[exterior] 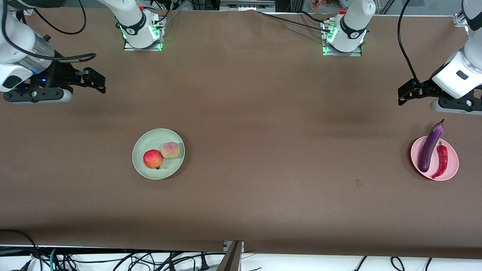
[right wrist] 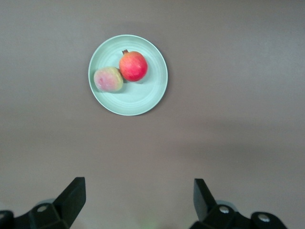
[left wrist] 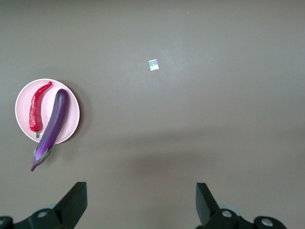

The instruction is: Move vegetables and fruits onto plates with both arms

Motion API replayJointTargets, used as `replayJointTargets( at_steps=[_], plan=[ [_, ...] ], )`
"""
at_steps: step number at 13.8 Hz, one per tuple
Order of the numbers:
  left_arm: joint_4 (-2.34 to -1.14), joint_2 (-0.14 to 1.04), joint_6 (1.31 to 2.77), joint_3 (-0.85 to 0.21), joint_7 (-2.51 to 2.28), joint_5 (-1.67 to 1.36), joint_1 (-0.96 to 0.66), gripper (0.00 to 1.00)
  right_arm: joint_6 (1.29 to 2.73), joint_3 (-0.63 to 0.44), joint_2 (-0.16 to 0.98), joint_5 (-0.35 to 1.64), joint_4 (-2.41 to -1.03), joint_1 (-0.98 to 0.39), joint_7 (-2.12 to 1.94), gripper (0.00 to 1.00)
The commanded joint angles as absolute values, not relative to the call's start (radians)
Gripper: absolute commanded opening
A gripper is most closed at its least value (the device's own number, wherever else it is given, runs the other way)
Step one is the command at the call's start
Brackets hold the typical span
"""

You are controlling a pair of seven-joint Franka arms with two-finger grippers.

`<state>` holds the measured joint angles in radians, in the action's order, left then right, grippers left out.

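Both fruits sit together on the mint green plate [exterior: 147, 145] — the red pomegranate [exterior: 153, 159] touching the blushed peach [exterior: 170, 150] — which fits sorting by kind, fruit on one plate and vegetables on the other. That plate lies well apart from the right tool [exterior: 94, 79], ahead of it and toward the front camera; in the right wrist view the tool's fingers [right wrist: 71, 193] stand wide with nothing between them, hanging over bare surface [exterior: 263, 113].

The pink plate [exterior: 452, 167] carries the eggplant [exterior: 429, 148] and the chili pepper [exterior: 441, 160] side by side. The eggplant is too long for the plate, so its stem end overhangs the rim on the side toward the left tool [exterior: 406, 92], which hovers high above the table, well clear of the plate. That tool is also spread wide and holds nothing.

With all four items plated and both tools drawn clear of the plates at their own ends of the surface, the transfer looks complete — both arms are still drawing back.
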<state>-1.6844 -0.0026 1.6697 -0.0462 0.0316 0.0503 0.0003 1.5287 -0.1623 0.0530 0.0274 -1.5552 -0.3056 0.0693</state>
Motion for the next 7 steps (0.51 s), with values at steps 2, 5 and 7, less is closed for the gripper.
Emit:
replayJointTargets(
  at_steps=[2, 5, 7],
  plan=[
    [-1.703, -0.015, 1.689, -0.043, 0.02, 0.075, -0.012, 1.0, 1.511, -0.146, 0.026, 0.015, -1.58, -0.288, 0.029, 1.0],
    [-1.701, -0.014, 1.689, -0.046, 0.029, 0.072, -0.012, 1.0, 1.513, -0.152, 0.023, 0.012, -1.579, -0.29, 0.006, 1.0],
    [-1.701, -0.015, 1.686, -0.044, 0.035, 0.067, -0.012, 1.0, 1.517, -0.147, 0.031, -0.003, -1.577, -0.301, 0.011, 1.0]
  ],
)
